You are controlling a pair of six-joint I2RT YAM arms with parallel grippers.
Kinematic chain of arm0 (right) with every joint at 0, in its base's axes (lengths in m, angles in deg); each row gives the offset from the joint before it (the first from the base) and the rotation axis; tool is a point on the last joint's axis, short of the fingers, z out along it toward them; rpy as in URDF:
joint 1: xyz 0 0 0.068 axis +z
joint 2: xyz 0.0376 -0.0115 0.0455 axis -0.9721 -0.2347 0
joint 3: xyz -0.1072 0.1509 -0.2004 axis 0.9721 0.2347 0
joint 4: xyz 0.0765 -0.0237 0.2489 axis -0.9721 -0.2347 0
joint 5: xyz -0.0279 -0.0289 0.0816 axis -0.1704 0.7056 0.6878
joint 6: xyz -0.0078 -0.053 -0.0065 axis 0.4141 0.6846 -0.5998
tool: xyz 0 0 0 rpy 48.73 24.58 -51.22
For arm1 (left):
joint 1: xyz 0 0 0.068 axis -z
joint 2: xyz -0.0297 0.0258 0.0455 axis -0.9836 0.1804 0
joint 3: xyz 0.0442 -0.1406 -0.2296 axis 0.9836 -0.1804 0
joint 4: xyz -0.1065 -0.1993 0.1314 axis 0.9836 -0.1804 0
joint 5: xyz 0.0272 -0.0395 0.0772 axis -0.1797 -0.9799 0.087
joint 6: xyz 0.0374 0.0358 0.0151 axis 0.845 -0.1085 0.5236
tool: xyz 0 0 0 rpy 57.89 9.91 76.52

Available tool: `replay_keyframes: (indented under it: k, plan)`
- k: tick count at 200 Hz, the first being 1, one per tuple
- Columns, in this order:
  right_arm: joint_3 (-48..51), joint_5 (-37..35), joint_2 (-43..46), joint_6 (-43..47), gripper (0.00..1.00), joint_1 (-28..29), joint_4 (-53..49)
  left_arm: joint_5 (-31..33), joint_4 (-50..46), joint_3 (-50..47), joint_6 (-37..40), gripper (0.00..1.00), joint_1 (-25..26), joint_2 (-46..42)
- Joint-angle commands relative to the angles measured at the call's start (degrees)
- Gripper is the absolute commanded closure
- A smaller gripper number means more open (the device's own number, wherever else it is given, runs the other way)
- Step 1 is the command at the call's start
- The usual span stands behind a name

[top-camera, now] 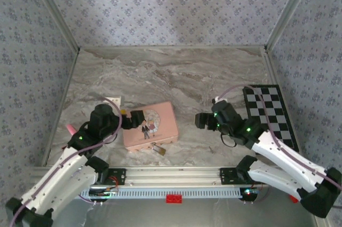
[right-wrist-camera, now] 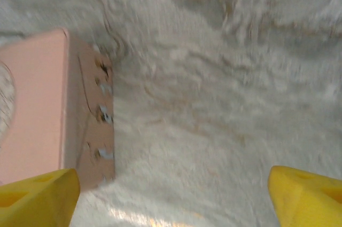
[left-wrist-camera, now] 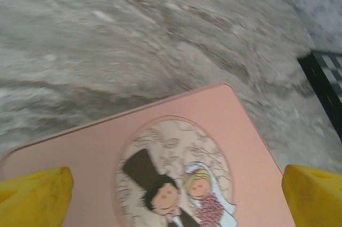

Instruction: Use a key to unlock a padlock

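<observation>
Left gripper [top-camera: 137, 120] hovering with jaws spread wide over the left end of the pink tin [top-camera: 160, 125], right gripper [top-camera: 198, 120] also gaping wide, hanging just right of the tin, padlock [top-camera: 158, 149] lying just beside the tin's near edge, between both grippers, nearer the arm bases

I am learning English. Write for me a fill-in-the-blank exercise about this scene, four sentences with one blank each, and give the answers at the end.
1. The padlock sits at the near edge of the ___ tin.
2. On the tin's lid, a cartoon groom stands beside a cartoon ___.
3. The checkered board lies on the ___ side of the table.
4. The left gripper, at the tin, has its jaws ___.

Answers: pink; bride; right; open
</observation>
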Motion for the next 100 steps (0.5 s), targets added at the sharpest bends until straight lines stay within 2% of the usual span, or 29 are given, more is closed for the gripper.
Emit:
replay_keyframes:
  k: [1,45,100]
  plan:
    - [-0.65,-4.55,-1.55,-9.68,0.1,4.89,-8.18,3.76,6.35,1.21,7.02,0.0,4.66,3.93]
    - [0.16,-3.0,-5.13,-21.85,0.17,10.92,-16.99,5.83,10.42,0.04,13.39,0.0,8.31,10.0]
    - [7.54,4.68,-4.87,-33.74,0.35,12.77,-18.49,9.13,14.24,-4.15,13.64,0.0,8.62,7.7]
